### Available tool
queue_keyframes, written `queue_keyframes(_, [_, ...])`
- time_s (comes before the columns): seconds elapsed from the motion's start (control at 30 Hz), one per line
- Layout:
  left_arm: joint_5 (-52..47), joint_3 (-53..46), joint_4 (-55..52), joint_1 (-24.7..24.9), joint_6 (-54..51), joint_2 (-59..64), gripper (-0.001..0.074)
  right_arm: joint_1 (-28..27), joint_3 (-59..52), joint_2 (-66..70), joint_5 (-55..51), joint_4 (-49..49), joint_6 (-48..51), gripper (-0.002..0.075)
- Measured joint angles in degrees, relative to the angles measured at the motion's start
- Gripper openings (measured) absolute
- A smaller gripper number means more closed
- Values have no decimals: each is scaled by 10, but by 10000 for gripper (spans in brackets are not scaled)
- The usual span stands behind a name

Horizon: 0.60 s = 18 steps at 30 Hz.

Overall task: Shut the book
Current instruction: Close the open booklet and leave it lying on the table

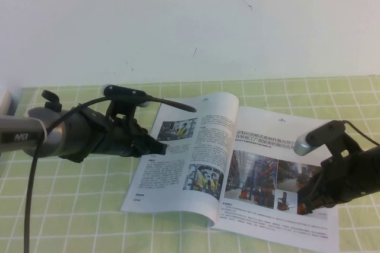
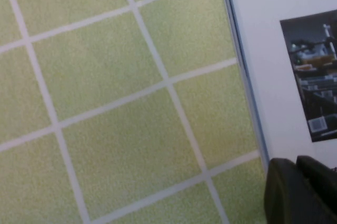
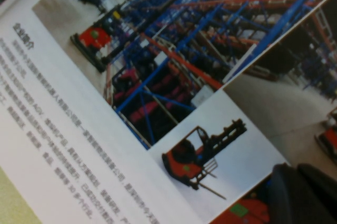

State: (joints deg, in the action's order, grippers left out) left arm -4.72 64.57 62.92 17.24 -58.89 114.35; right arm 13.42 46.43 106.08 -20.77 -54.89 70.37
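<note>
**Item: book (image 1: 237, 164), open, to be closed.**

**Position.** It lies flat on the green checked cloth (image 1: 71, 199) of the tabletop, at the middle and right of the high view. The spine runs away from the robot.

**Left pincer (image 1: 155, 145).** Low at the outer edge of the left page (image 1: 178, 164). It is drawn narrow, tips close together. Whether any paper is caught between them cannot be told.

**Right pincer (image 1: 306, 201).** Over the near part of the right page (image 1: 279, 176), above the forklift pictures. It is likewise narrow and holds nothing that shows.

**Hazards, as judged.**
- A push against the left edge, rather than a lift from beneath it, would likely skid the whole book across the cloth or bunch the cloth.
- The paper looks thin and limp, so a lift by one point may buckle or crease the page, or turn a single leaf and leave the rest open.
- The right pincer lies in the path of a leaf folding over, so the leaf would land on it and the book would stay agape.
- If the right side is released too soon, nothing keeps the book from sliding.

**Appearance.**
- Slim and magazine-like, with glossy white pages.
- Blocks of small print and colour photographs of workers, blue and orange warehouse racks and red forklifts.
- The left page arches up towards the spine; the right page lies flatter.
- The near end of the fold curls slightly.
</note>
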Motion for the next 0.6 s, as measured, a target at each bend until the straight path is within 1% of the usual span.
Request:
queue_keyframes(0.17, [-11,0,-2,-9,17,-2,-4,0,0,1,-1,0,0,-3])
queue_keyframes(0.3, [-39,0,-35,-23,71,-16,-4,0,0,1,-2,0,0,-3])
queue_keyframes(0.4, [-83,4,-94,-31,135,-30,-4,0,0,1,-2,0,0,-3])
queue_keyframes(0.47, [-136,17,-155,-37,190,-35,-4,0,1,1,-2,0,0,-3])
queue_keyframes(0.6, [-274,73,-301,-40,315,-36,-4,0,1,1,-2,0,-1,-3])
